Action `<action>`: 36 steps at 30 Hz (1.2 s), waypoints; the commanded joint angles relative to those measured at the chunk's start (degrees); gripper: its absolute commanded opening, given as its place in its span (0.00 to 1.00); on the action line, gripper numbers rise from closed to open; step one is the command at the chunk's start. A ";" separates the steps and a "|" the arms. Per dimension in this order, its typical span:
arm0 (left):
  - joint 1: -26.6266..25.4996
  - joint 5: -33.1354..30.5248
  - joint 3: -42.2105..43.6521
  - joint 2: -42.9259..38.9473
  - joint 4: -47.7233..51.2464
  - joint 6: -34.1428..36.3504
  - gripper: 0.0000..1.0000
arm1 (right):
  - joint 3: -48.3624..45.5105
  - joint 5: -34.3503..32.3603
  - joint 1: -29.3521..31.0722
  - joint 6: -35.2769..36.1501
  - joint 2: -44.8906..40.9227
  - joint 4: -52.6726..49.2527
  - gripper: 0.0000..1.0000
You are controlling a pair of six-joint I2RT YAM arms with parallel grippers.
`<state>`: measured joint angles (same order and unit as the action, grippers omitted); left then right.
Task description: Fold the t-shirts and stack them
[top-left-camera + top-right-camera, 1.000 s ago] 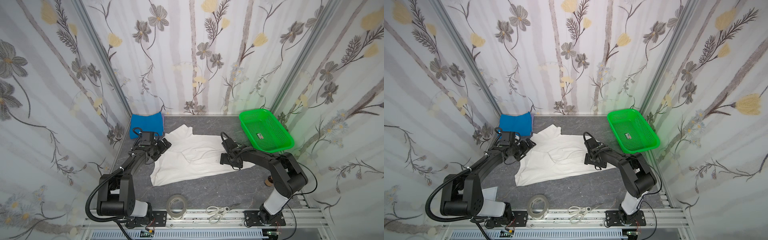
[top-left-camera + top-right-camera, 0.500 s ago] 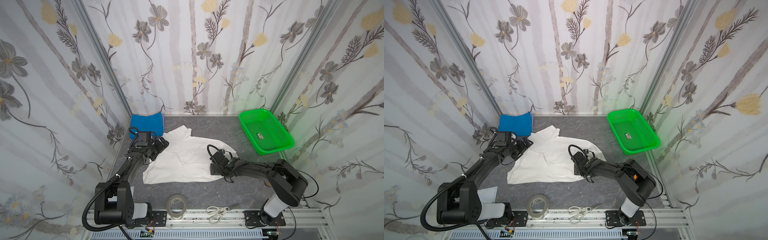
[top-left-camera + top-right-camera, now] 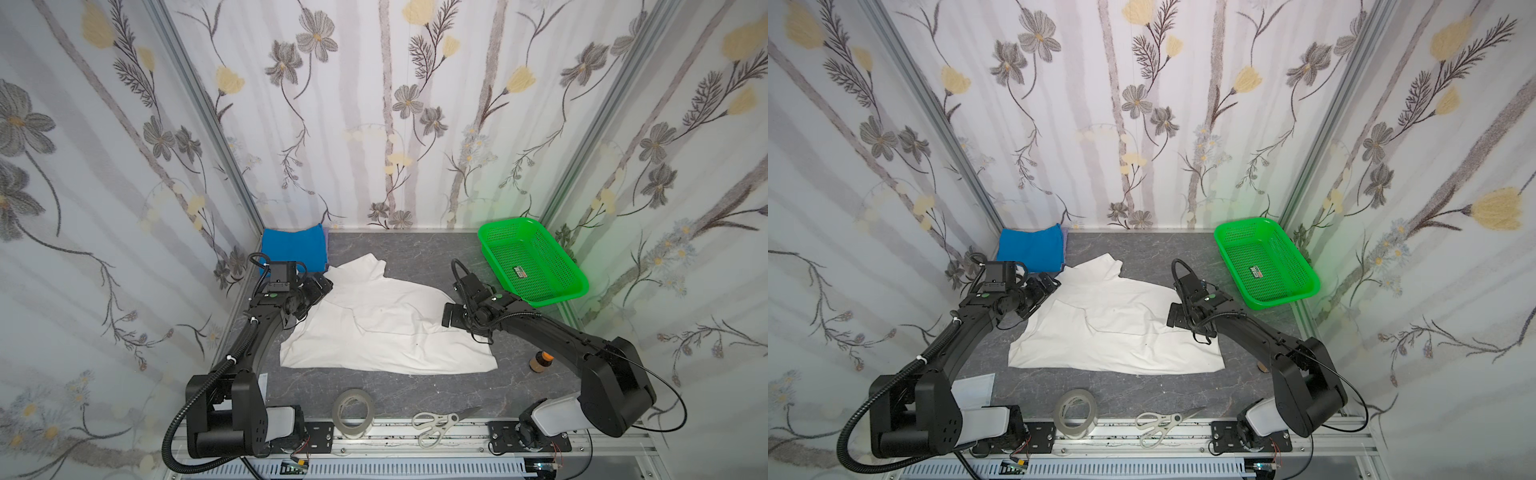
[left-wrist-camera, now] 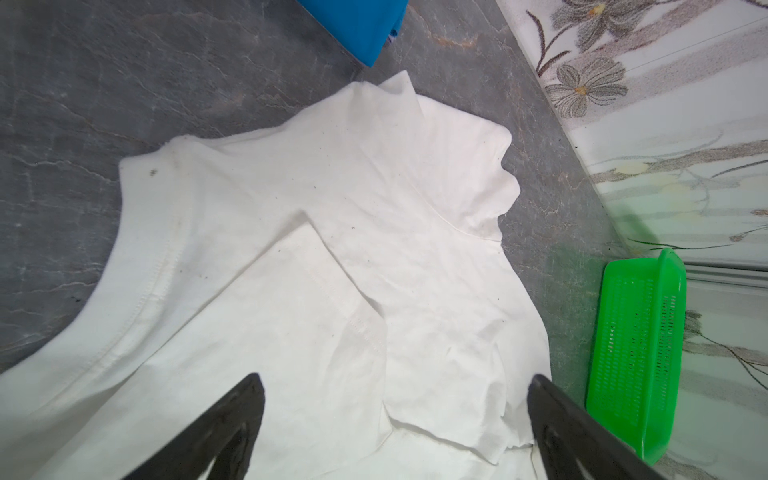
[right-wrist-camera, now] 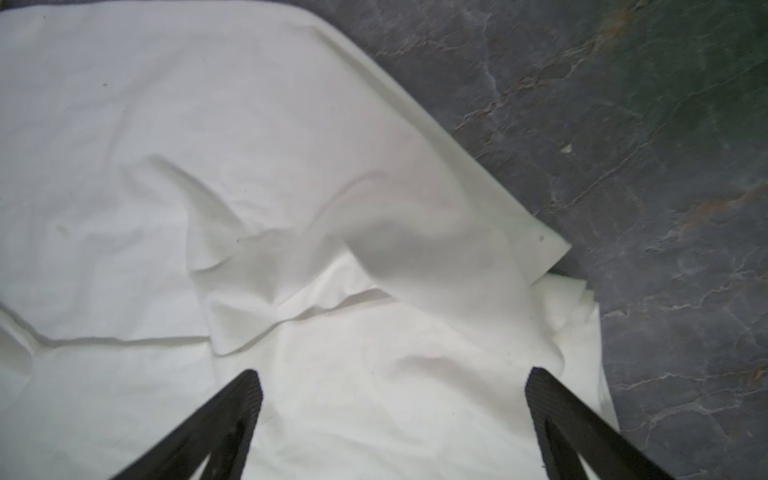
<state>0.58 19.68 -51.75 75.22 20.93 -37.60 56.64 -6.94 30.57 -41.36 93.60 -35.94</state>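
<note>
Both open wide, empty: hover at opposite ends of white t-shirt, left gripper at left edge, right gripper at folded right edge; lies mid table, long axis between them; blue t-shirt back-left.

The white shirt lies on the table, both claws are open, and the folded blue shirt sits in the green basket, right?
Not quite. The blue t-shirt lies on the table in the far left corner, not in the green basket, as both top views show. The white t-shirt does lie on the table, and the left gripper and right gripper are open.
</note>
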 commanded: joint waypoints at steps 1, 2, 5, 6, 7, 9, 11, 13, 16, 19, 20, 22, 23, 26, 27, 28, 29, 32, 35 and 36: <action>0.12 -0.13 -0.55 -0.25 0.43 0.44 1.00 | 1.54 1.19 -4.06 3.65 3.68 2.96 0.98; 0.13 -0.04 -0.58 -0.32 0.56 0.47 1.00 | 2.11 0.78 -5.09 3.73 5.06 3.26 0.96; 0.29 -0.15 -0.97 -0.39 1.21 1.03 1.00 | 2.51 0.71 -8.81 3.63 8.86 6.13 0.85; 0.38 -0.21 -1.16 -0.34 1.31 1.17 1.00 | 2.51 1.16 -9.82 3.64 9.72 7.20 0.79; 0.55 -0.17 -1.30 -0.27 1.46 1.24 1.00 | 2.54 1.63 -10.88 3.49 10.57 8.17 0.70; 0.80 0.04 -1.73 0.08 1.60 1.38 1.00 | 2.77 2.71 -12.25 3.50 11.89 9.66 0.59; 0.91 0.09 -2.25 0.48 1.90 1.61 1.00 | 2.94 4.23 -13.29 3.72 12.86 10.96 0.53; 1.09 0.09 -2.53 0.83 1.95 1.75 1.00 | 3.26 7.14 -13.43 4.46 13.66 12.47 0.50; 1.26 0.18 -2.70 1.37 1.91 1.83 1.00 | 4.51 10.79 -12.47 5.89 15.27 13.29 0.50; 1.23 0.23 -2.59 1.58 1.47 1.57 1.00 | 6.13 13.20 -12.01 6.62 17.93 13.82 0.51; 1.27 0.32 -2.60 1.73 1.37 1.49 1.00 | 6.56 14.26 -11.92 6.71 18.90 14.22 0.50; 1.32 0.31 -2.58 1.79 1.42 1.55 1.00 | 7.22 15.21 -11.48 6.74 20.17 15.18 0.42; 1.33 0.29 -2.55 1.75 1.56 1.61 1.00 | 7.79 15.76 -11.34 6.74 20.81 15.20 0.35; 1.40 0.00 -2.57 1.17 2.09 1.92 1.00 | 10.02 15.21 -10.76 6.94 21.57 14.45 0.12; 1.52 0.01 -2.57 1.07 2.24 1.98 1.00 | 10.62 14.05 -10.35 6.91 21.18 14.05 0.07; 1.61 -0.08 -2.58 0.91 2.31 2.08 1.00 | 11.74 11.87 -9.81 6.86 20.57 13.34 0.05; 1.68 -0.08 -2.58 0.80 2.41 2.10 1.00 | 12.86 9.19 -9.02 7.04 20.03 12.10 0.04; 1.88 0.00 -2.47 0.55 2.41 1.94 1.00 | 18.14 0.27 -5.75 8.17 19.38 6.65 0.04; 1.85 -0.06 -2.25 -0.12 2.67 1.97 1.00 | 20.62 -5.92 -0.70 8.60 17.82 2.92 0.04; 1.97 -0.23 -2.14 -0.36 2.74 2.10 1.00 | 20.01 -7.35 1.30 8.38 16.85 2.66 0.04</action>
<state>2.46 19.73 -53.87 75.59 23.18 -36.01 76.23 -5.72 28.60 -33.39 112.09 -29.21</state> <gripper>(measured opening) 0.997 0.049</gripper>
